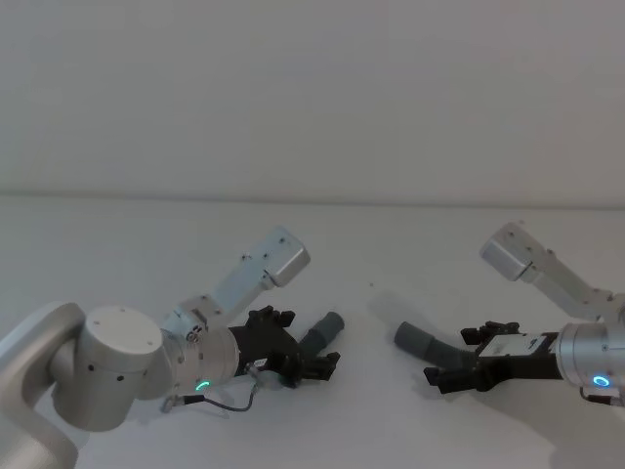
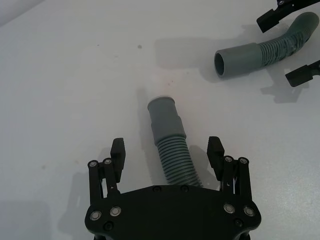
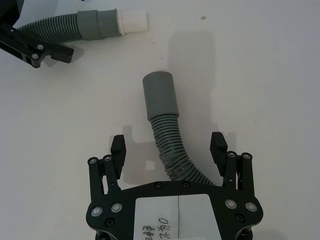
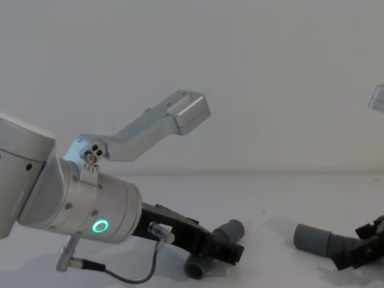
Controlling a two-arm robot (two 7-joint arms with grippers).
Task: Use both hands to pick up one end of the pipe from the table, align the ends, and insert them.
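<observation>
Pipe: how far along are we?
Done: approach only. The left gripper straddles the left pipe piece, the right gripper the right pipe piece, both open, pieces resting on the table. In hand: the grasp. Left: close, lift, align the two cuffs, lying apart, and insert.

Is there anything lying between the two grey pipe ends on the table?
No. The head view shows bare white table between the left end and the right end.

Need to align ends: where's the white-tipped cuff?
Head view: the white-tipped cuff lies on the table, left of the other cuff, just past the open left gripper.
</observation>
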